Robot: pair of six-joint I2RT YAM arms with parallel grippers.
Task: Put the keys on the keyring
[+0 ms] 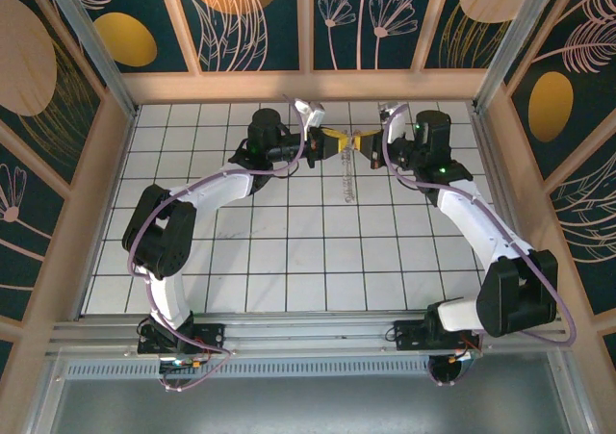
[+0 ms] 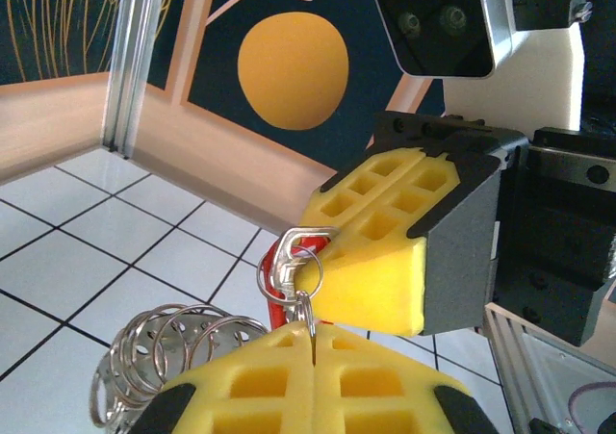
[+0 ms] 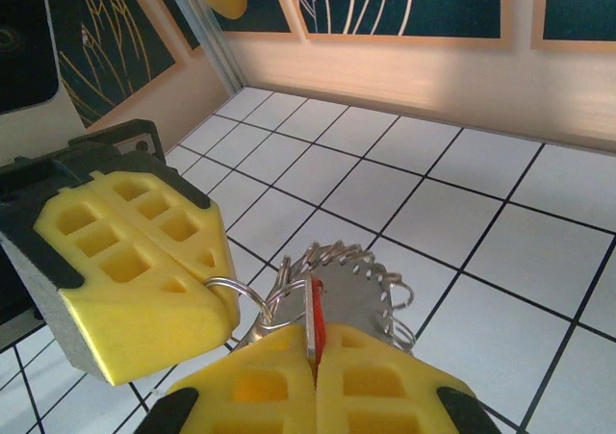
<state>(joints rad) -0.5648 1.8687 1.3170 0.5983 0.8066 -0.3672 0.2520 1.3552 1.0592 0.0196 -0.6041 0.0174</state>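
As arms bow inward, left gripper pinches keyring, right gripper pinches key.

left claw | tip-to-tip with right claw | keyring dangling between

— How's the light on my bench?

— Bright and even, coming from overhead. The white tiles carry barely a shadow. That high view is crisp in the middle, with some wide-angle stretch toward the corners.

— And up close?

— My left tool sits so near its lens that the yellow pads go soft and almost blow out. The keyring throws small glints. At my right tool, the key blurs red in the seam, and the back wall glows washed-out.
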